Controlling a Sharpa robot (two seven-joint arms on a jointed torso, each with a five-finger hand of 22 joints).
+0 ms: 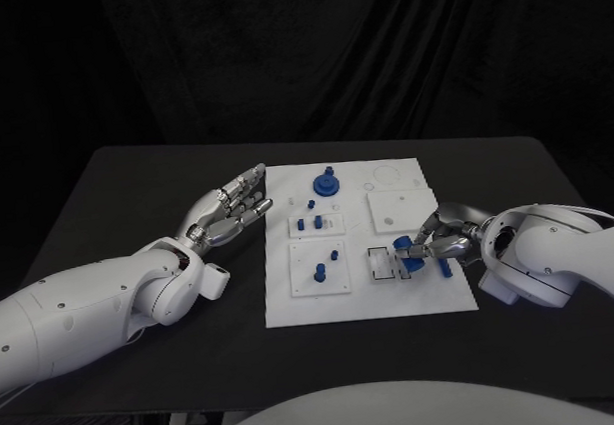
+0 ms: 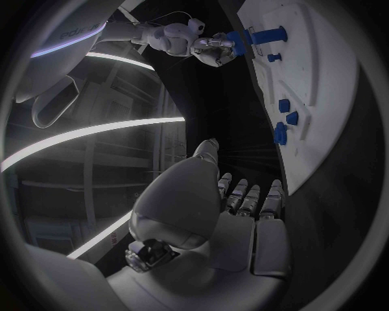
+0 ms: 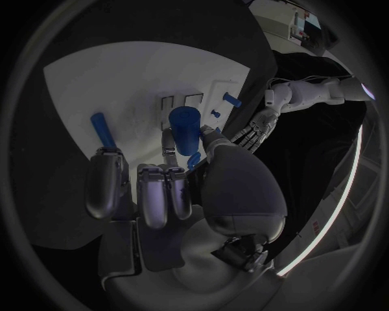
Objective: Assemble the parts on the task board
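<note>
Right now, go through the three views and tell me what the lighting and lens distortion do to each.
Head view: black table and backdrop swallow light, so the white task board stands out evenly lit. Left wrist view: fisheye bends the board's edge into a curve, bright light strips streak the room behind, the left hand is dim. Right wrist view: the right hand sits shadowed, holding a blue part; the board is moderately lit.

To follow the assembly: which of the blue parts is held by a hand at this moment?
The blue cylinder in the right hand, over the task board's near right corner. The other blue parts are free on the board; the left hand holds nothing.
</note>
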